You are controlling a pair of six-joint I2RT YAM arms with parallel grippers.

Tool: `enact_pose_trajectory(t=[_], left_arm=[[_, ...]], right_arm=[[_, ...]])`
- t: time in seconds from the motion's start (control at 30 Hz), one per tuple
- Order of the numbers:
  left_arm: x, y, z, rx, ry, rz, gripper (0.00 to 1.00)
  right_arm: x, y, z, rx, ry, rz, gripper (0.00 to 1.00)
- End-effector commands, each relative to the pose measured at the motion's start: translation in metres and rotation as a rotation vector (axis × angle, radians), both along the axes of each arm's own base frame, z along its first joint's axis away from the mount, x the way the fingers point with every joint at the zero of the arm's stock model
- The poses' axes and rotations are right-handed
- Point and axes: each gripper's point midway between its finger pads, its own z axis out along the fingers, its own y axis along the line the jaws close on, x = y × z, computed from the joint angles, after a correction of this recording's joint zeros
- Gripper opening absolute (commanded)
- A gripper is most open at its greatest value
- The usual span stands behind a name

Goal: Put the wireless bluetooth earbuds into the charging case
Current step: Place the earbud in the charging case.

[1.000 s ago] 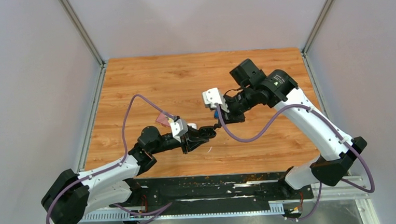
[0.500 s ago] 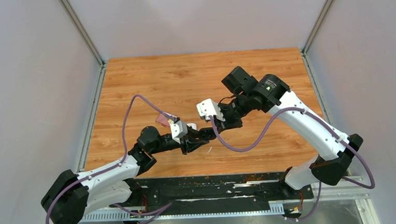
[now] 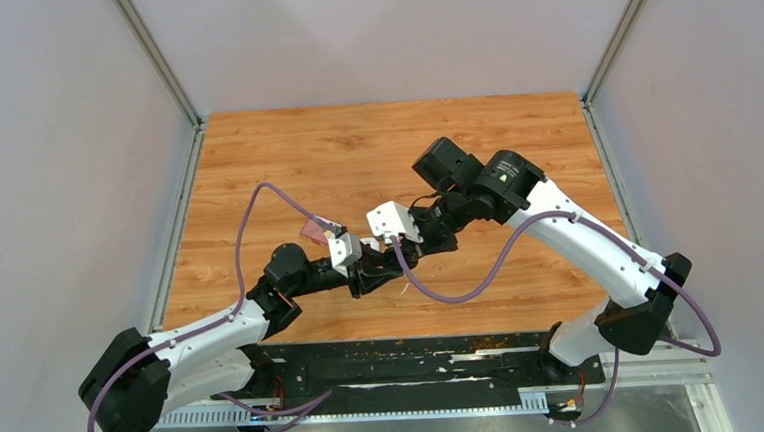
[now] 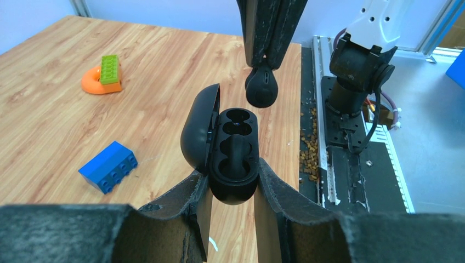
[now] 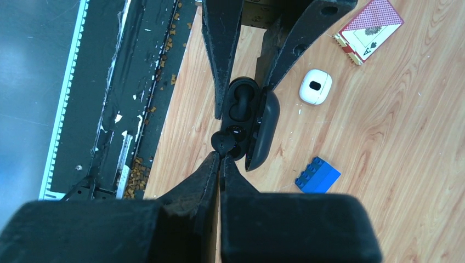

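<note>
Two tools meet over the middle of the desk [image 3: 304, 151]. The left tool [image 4: 233, 178] is closed on the lower half of a black case [image 4: 241, 137], one finger pressed against each side, and holds it above the wood with its lid [image 4: 197, 126] swung open at 9 o'clock. The near well in the case holds a black earbud; the far well is empty. The right tool [image 4: 265, 57] is fully closed and pinches a black earbud [image 4: 261, 90] at its tips. In the left wrist view the bud hangs at 12 o'clock from the case, just above the far well and not quite touching the rim. In the right wrist view a small white rounded box lies on the desk at 2 o'clock from the case, well apart from both tools. Counted: two earbuds, both black; one small white box; one case; one blue block [image 5: 317, 175] at 4 o'clock; one card [image 5: 368, 28]; one green brick [image 4: 109, 69] on an orange piece [image 4: 93, 86].
</note>
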Motion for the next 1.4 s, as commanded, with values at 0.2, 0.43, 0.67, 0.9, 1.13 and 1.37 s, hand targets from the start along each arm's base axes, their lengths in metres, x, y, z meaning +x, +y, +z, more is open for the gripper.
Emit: enact_pose_trajectory(t=[0.2, 0.43, 0.67, 0.9, 1.13, 1.37], left_arm=[[0.002, -0.001, 0.031, -0.065, -0.072, 0.001, 0.00], [0.002, -0.001, 0.030, -0.063, -0.073, 0.000, 0.00], [0.002, -0.001, 0.031, -0.064, -0.075, 0.001, 0.00], [0.003, 0.000, 0.031, -0.062, -0.075, 0.006, 0.00], [0.003, 0.000, 0.030, -0.058, -0.074, 0.008, 0.00], [0.003, 0.000, 0.030, -0.058, -0.074, 0.008, 0.00]], right_arm=[[0.012, 0.011, -0.007, -0.004, -0.065, -0.019, 0.00], [0.014, 0.012, -0.012, -0.014, -0.069, -0.020, 0.00], [0.015, 0.013, -0.015, -0.024, -0.071, -0.017, 0.00], [0.014, 0.010, -0.020, -0.045, -0.073, -0.013, 0.00], [0.009, 0.009, -0.014, -0.035, -0.066, -0.001, 0.00], [0.007, 0.007, -0.024, -0.055, -0.051, 0.003, 0.00]])
